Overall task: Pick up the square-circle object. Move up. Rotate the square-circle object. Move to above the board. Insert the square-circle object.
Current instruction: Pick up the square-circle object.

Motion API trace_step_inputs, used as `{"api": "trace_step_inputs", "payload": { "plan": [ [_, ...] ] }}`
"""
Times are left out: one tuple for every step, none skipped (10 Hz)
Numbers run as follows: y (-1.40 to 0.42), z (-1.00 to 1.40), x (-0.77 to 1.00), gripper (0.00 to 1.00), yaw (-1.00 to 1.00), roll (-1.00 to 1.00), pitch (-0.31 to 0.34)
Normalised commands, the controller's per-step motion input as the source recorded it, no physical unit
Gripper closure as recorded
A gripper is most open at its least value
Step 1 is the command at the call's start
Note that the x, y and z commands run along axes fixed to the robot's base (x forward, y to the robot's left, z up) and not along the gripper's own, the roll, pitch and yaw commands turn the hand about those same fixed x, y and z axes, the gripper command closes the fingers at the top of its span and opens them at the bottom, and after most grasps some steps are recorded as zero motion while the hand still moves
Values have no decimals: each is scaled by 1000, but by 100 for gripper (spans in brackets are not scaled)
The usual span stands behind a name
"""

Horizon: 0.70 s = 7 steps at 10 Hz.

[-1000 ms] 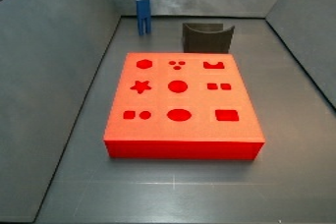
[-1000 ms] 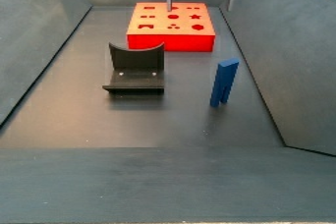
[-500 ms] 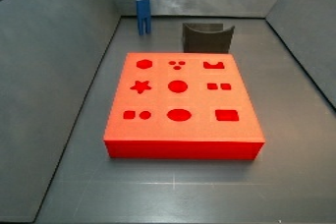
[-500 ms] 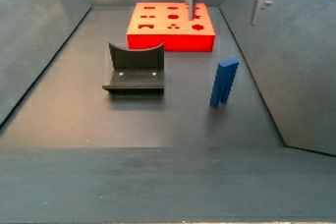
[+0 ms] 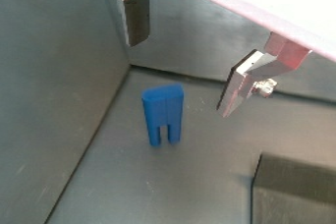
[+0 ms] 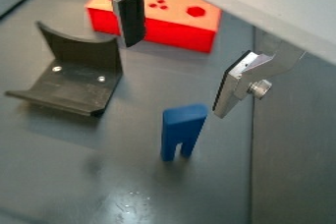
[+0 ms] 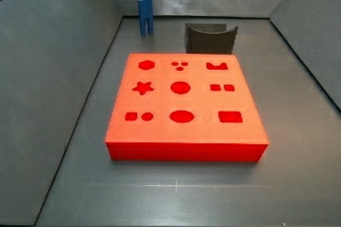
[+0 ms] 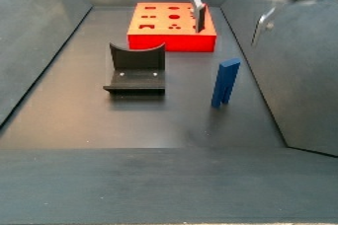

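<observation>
Peg (image 8: 227, 82) upright on floor, near right wall, beside fixture (image 8: 134, 69); untouched. Gripper (image 6: 184, 52) above peg, jaws wide apart, nothing between fingers (image 6: 130, 20). Board (image 8: 172, 26) beyond, well apart. Risk judged: descent off-centre would tip slim peg; grasp across notched foot could leave it skewed for rotation and insertion.

1. Light is even and soft, moderately bright; shadows are faint.
2. The dark floor (image 6: 132, 194) carries a dull sheen.
3. All views are low-resolution and slightly soft; the gripper (image 8: 232, 18) looks blurred.
</observation>
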Motion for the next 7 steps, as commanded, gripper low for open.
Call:
{"api": "trace_step_inputs", "payload": {
  "plan": [
    [71, -389, -11, 0, -557, -316, -197],
    [74, -334, -63, 0, -514, -366, -146],
    [77, -271, -57, 0, -483, -406, -84],
    [40, -243, -57, 0, -494, -421, -91],
    [40, -231, -31, 0, -497, -426, -106],
    [57, -234, 0, 0, -500, -421, -130],
    [20, -189, 0, 0, -523, -449, -166]
  ]
}}
